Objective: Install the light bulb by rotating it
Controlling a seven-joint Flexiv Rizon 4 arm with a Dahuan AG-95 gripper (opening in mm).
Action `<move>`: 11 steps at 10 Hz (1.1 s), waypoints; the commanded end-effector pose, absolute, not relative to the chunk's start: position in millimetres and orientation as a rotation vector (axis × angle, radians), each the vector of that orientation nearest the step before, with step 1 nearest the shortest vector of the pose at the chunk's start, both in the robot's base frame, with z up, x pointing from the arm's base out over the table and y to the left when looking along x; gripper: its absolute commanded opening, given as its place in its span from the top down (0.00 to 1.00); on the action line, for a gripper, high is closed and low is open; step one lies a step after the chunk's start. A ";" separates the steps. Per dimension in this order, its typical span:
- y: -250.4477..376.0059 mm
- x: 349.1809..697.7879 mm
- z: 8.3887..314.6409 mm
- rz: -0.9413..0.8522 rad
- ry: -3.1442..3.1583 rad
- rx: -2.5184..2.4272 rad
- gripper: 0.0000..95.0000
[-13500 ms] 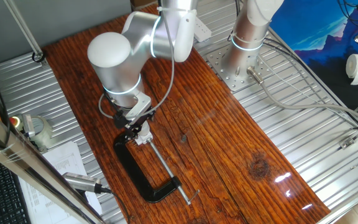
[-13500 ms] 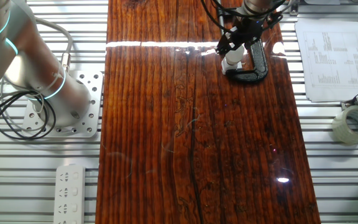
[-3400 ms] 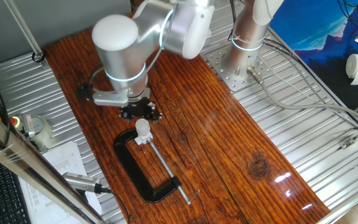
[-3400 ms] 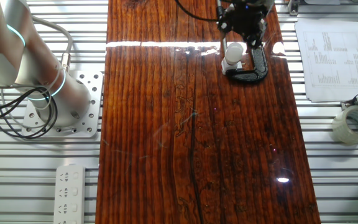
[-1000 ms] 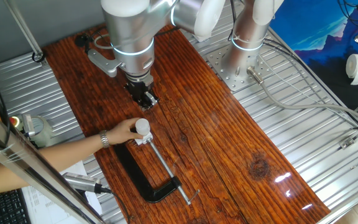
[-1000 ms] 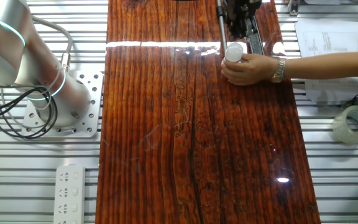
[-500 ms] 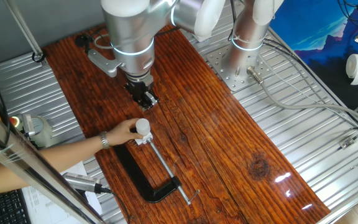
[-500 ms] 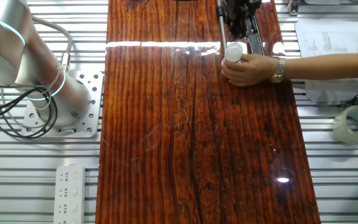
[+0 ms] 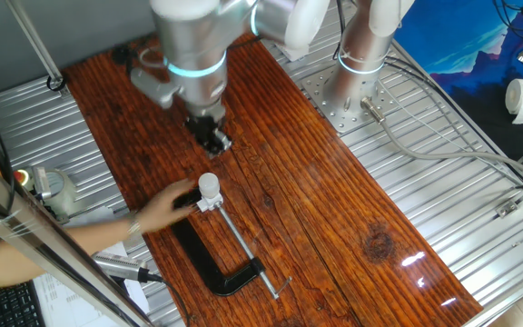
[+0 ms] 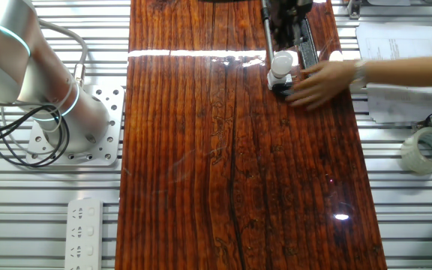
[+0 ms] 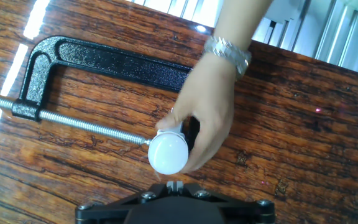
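The light bulb [image 9: 208, 185] stands upright with its white head up, on a small white socket at the screw end of the black C-clamp [image 9: 198, 247]. In the hand view the light bulb [image 11: 168, 152] sits just ahead of my fingertips. My gripper [image 9: 214, 141] hangs above the wood behind the bulb, apart from it, shut with nothing between its fingers. From the other side the light bulb [image 10: 280, 64] shows just below my gripper [image 10: 284, 34]. A person's hand [image 11: 209, 115] lies beside the bulb, blurred by motion.
The C-clamp [image 11: 104, 59] lies flat on the wooden board, its threaded rod [image 11: 73, 121] pointing at the socket. The person's arm [image 10: 396, 71] reaches in over the papers. A tape roll [image 10: 428, 150], a power strip [image 10: 83, 232] and the arm's base plate [image 9: 348, 104] lie off the board.
The person's hand, which gripped the bulb half a second ago, has let go and is sliding back along the clamp. My gripper stays shut above the board.
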State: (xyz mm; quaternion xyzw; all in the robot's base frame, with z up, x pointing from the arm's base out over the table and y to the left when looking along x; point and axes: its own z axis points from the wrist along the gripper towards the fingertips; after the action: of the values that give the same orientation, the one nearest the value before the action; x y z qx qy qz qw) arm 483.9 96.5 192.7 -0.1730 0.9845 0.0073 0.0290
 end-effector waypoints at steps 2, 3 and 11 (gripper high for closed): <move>97.8 488.1 189.1 0.036 3.061 -0.395 1.00; 97.8 488.1 189.1 0.040 3.059 -0.368 1.00; 98.7 489.1 188.5 0.040 3.077 -0.201 1.00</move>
State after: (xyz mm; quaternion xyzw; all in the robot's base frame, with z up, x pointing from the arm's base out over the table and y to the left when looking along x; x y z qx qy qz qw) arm 490.6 99.1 187.9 -0.0649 0.9974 0.0123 0.0277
